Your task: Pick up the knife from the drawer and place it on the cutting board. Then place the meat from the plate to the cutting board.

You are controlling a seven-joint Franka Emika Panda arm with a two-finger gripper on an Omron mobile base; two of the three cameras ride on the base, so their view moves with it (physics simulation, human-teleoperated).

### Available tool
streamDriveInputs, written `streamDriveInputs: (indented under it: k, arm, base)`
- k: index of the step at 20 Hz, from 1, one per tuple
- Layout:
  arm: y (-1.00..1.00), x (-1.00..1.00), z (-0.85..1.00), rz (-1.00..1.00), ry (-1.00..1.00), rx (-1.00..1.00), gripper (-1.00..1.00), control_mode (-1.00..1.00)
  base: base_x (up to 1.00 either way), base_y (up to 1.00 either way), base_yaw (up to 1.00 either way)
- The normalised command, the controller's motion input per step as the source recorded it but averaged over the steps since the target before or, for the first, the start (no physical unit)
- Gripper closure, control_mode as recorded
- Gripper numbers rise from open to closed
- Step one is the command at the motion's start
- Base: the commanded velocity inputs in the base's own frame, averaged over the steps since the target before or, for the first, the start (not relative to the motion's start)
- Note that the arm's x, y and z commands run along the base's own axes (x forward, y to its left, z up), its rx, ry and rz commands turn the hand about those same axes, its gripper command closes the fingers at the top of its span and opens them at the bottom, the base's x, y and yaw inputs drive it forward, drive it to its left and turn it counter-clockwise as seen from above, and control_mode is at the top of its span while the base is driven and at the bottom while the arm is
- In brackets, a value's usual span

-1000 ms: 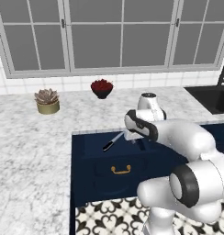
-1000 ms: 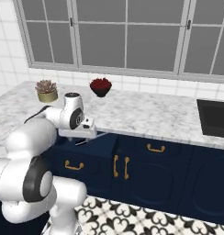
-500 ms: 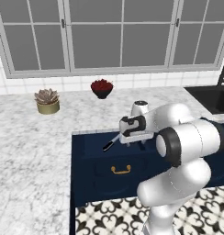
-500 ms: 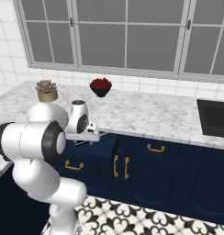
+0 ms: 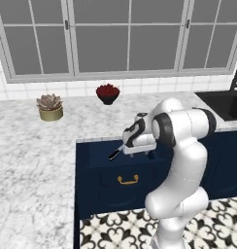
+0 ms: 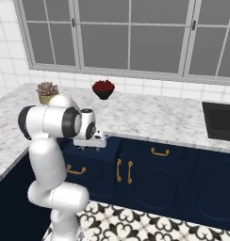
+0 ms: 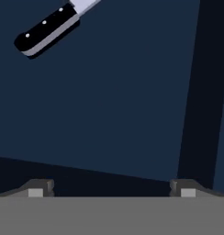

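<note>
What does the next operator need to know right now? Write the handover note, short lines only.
Gripper: open, empty, pointing down into the open drawer.
Knife: lying on the drawer floor, black handle toward the upper left of the hand view, off to one side of the fingertips, not between them. In the left base view its handle pokes out beside the hand.
Done: drawer is open, arm is over it.
Left: line up on the knife handle, grasp, lift, put it on the cutting board; then move the meat from the plate to the board.
</note>
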Motion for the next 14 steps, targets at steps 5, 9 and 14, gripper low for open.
streamDriveInputs:
  k: [5,9,14]
  arm:
    - [0.0,0.47,-0.46,0.0,0.09,0.0,-1.0,-1.0]
    - [0.0,0.39,-0.42,0.0,0.09,0.0,-1.0,-1.0]
    - [0.0,-0.13,-0.46,0.0,0.13,0.0,-1.0,-1.0]
  base:
    - [0.0,0.0,0.0]
    - [0.0,0.0,0.0]
    - [0.0,0.0,0.0]
